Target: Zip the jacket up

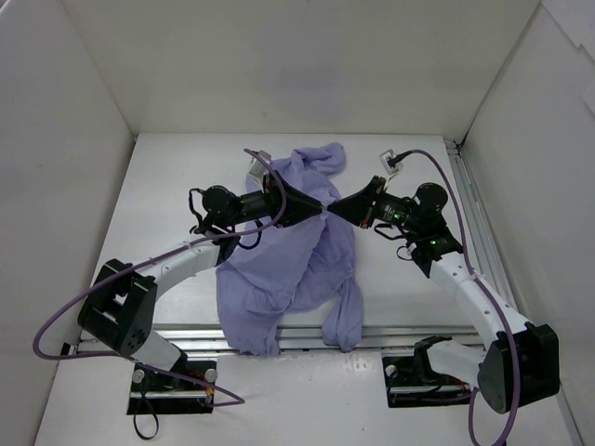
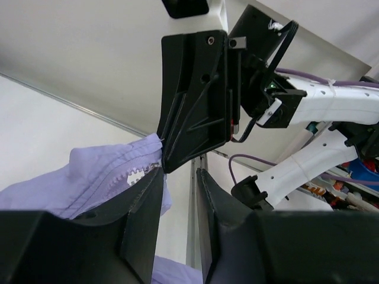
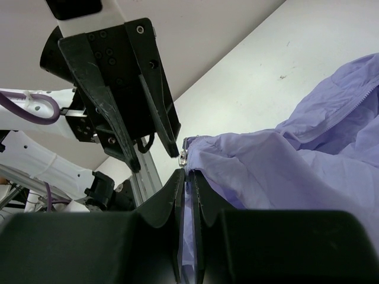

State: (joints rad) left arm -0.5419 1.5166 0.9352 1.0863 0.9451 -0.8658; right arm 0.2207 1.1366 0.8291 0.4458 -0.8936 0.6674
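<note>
left fingers (image 2: 142,207) parted beside zipper (image 2: 139,173) | right fingers (image 3: 169,207) clenched on jacket (image 1: 279,279) | purple cable (image 1: 277,181) crosses jacket

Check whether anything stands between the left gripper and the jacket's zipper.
Nothing visible does. The left gripper is right at the zipper teeth of the jacket; the right gripper, pinching the fabric, sits opposite, not between.
</note>
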